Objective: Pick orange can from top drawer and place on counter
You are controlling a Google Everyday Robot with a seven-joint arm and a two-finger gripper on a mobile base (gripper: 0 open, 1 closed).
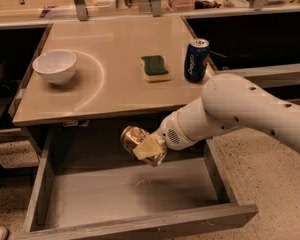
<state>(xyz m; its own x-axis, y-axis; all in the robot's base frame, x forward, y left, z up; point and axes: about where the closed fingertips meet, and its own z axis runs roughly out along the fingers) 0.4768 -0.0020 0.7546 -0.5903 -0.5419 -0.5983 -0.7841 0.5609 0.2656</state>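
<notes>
Camera view: hand (147,151) clamped on orange can (132,135), seemingly held clear of top drawer (115,201) floor, below counter (115,91) edge.

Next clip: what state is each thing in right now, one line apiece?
top drawer: pulled open.
orange can: gripped, tilted, held off the drawer floor.
tool: shut on the orange can, over the drawer, below the counter edge.
counter: not yet holding the orange can.
white bowl: upright on counter.
sponge: flat, green side up.
blue can: upright on counter.
</notes>
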